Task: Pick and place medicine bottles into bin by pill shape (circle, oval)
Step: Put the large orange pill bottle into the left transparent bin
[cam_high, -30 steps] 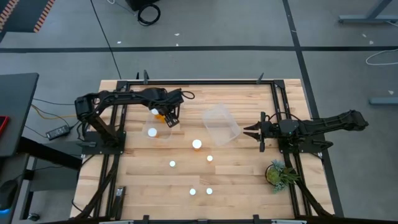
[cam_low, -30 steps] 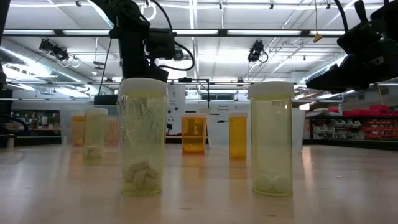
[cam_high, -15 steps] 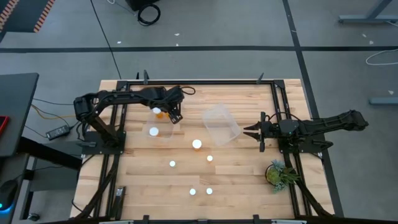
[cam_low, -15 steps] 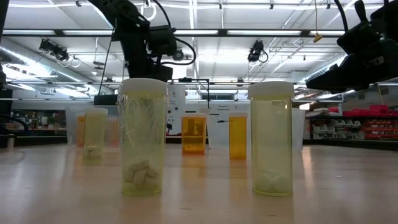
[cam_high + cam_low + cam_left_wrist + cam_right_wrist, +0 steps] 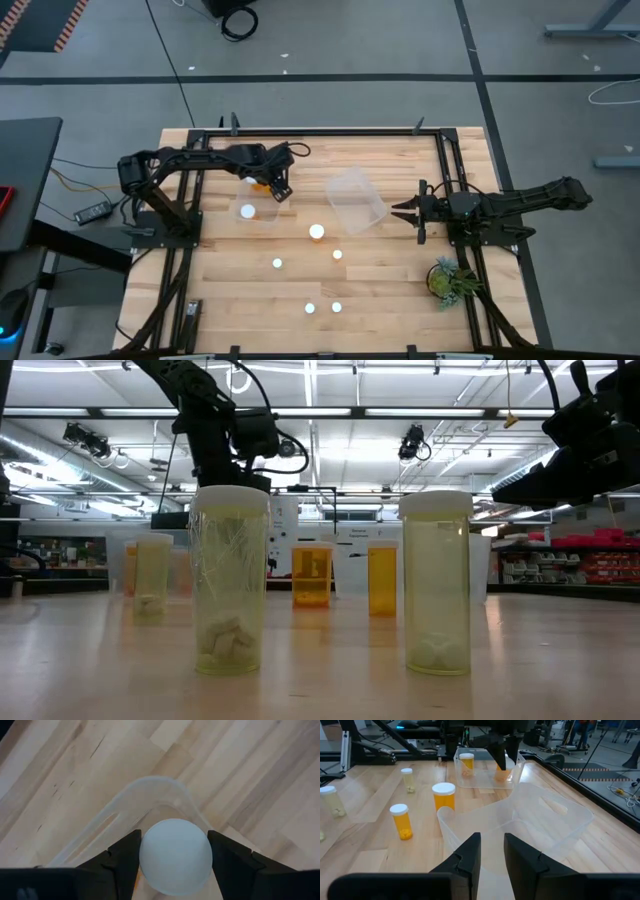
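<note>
Orange bottle (image 5: 259,184) clamped by left end effector (image 5: 272,187) | above bin rim (image 5: 262,222) | right end effector (image 5: 404,212) slightly open

The left gripper (image 5: 272,186), clamped on a bottle (image 5: 173,855), hung over the left bin (image 5: 256,203), whose wall (image 5: 150,790) curved close round it and which already held one bottle (image 5: 245,212). The right bin (image 5: 356,200) stood directly ahead of the right gripper (image 5: 402,211), whose fingers were slightly open, blocking a straight reach toward the table's middle. Five bottles stood apart in the middle and near part of the table (image 5: 400,290), at (image 5: 316,232), (image 5: 337,254), (image 5: 277,264), (image 5: 310,308) and (image 5: 336,307), with passable gaps between them; the plant (image 5: 448,278) obstructed the right edge.
</note>
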You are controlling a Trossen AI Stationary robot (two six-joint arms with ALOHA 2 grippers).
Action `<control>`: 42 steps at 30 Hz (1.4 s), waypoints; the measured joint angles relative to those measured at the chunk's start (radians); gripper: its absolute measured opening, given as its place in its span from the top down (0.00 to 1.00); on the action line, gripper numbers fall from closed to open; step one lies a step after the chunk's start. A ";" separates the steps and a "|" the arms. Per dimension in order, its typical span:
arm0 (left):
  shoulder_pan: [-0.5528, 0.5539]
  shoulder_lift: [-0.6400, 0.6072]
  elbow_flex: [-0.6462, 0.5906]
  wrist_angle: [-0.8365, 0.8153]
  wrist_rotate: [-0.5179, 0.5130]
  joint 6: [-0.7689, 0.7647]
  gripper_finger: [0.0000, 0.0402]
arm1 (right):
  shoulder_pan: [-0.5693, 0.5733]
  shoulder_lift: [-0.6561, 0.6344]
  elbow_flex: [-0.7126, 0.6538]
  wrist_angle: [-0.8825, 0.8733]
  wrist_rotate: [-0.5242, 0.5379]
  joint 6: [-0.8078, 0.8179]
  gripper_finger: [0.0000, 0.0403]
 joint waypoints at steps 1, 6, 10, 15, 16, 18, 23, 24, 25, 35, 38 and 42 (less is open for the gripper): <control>0.000 0.000 0.000 0.001 0.001 -0.006 0.46 | 0.000 0.000 0.000 0.000 0.000 0.000 0.77; 0.000 -0.005 0.000 0.008 -0.030 -0.007 0.47 | 0.000 0.000 0.000 0.000 0.000 0.000 0.77; 0.003 -0.005 0.000 0.022 -0.058 0.000 0.46 | 0.000 0.000 0.000 0.000 0.000 0.000 0.77; 0.004 -0.006 0.000 0.053 -0.059 -0.005 0.46 | 0.000 0.000 0.000 0.000 0.000 0.000 0.77; 0.005 -0.006 0.000 0.053 -0.059 -0.007 0.46 | 0.000 0.000 0.000 0.000 0.000 0.000 0.77; 0.007 -0.006 0.000 0.053 -0.059 -0.012 0.46 | 0.000 0.000 0.000 0.000 0.000 0.000 0.77; 0.008 -0.006 0.000 0.054 -0.060 -0.022 0.43 | 0.000 0.000 0.000 0.000 0.000 0.000 0.77; 0.008 -0.006 0.000 0.054 -0.060 -0.023 0.43 | 0.000 0.000 0.000 0.000 0.000 0.000 0.77; 0.008 -0.006 0.000 0.054 -0.060 -0.023 0.42 | 0.000 0.000 0.000 0.000 0.000 0.000 0.77; 0.008 -0.006 0.000 0.052 -0.030 -0.030 0.40 | 0.000 0.000 0.000 0.000 0.000 0.000 0.77; 0.008 -0.006 0.000 0.047 -0.031 -0.032 0.37 | 0.000 0.000 0.000 0.001 0.000 0.000 0.77; 0.008 -0.006 0.000 0.030 -0.030 -0.032 0.34 | 0.000 0.000 0.000 0.001 0.000 0.000 0.77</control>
